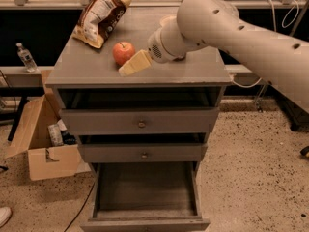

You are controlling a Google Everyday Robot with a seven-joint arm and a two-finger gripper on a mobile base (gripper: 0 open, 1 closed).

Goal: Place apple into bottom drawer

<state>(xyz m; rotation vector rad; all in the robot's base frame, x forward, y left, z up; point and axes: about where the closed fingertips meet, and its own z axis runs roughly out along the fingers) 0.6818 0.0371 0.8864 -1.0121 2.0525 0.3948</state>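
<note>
The red-orange apple (123, 52) sits on the grey cabinet top (193, 71), left of centre. My gripper (134, 64) reaches in from the right at the end of the large white arm (231, 30). Its cream tip lies low over the cabinet top, right against the apple's front right side. The bottom drawer (145, 190) is pulled open at the foot of the cabinet, showing a bare grey floor.
A chip bag (99, 14) lies at the cabinet top's back left. The two shallower drawers (141, 123) (144, 154) sit above the bottom one. An open cardboard box (41, 144) stands on the floor to the left, a water bottle (26, 57) behind it.
</note>
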